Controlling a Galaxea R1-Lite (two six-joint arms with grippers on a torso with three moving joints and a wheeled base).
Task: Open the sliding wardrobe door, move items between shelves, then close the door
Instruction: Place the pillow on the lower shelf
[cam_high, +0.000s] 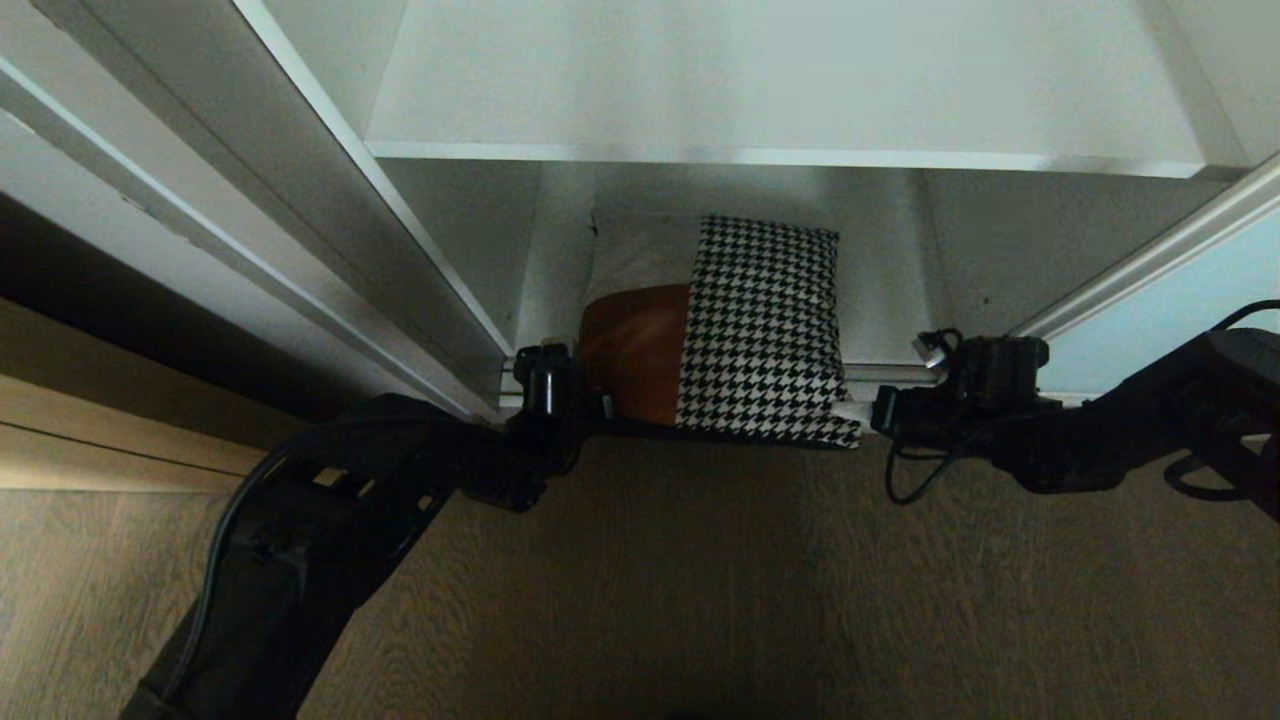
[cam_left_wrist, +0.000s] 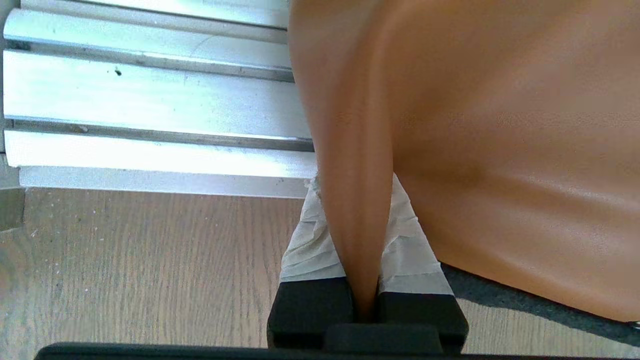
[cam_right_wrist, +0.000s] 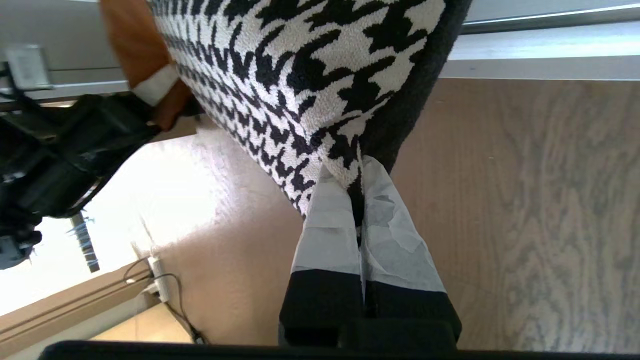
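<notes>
The cushion (cam_high: 720, 330) lay in the bottom of the open wardrobe, under a white shelf (cam_high: 780, 90). Its near edge stuck out over the door track toward the wooden floor (cam_high: 700, 580). The sliding door (cam_high: 1170, 310) was pushed aside on the right.

The left claw (cam_high: 565, 400) was clenched on the brown corner of the cushion. The right claw (cam_high: 880, 420) was clenched on the black-and-white corner. Each one pinched only a small fold of cloth.

The cushion looked soft and light. It would likely sag in the middle when lifted, because only its two near corners were held. The brown part looked smooth and shiny, so it might slip out more easily than the fuzzy checked part. The corners seemed good places to hold, since the cloth there was thin enough to pinch. Both claws would need to move together, or the cushion could twist.

The head view showed the whole cushion and the shelf above it, and the right claw's pale fingertips at the checked corner. The left wrist view showed the taped fingers (cam_left_wrist: 310, 240) squeezing the brown fold, with the silver track (cam_left_wrist: 150, 100) behind. The right wrist view showed the taped fingers (cam_right_wrist: 330, 225) biting the checked corner and its black back, and the left claw across the way.
</notes>
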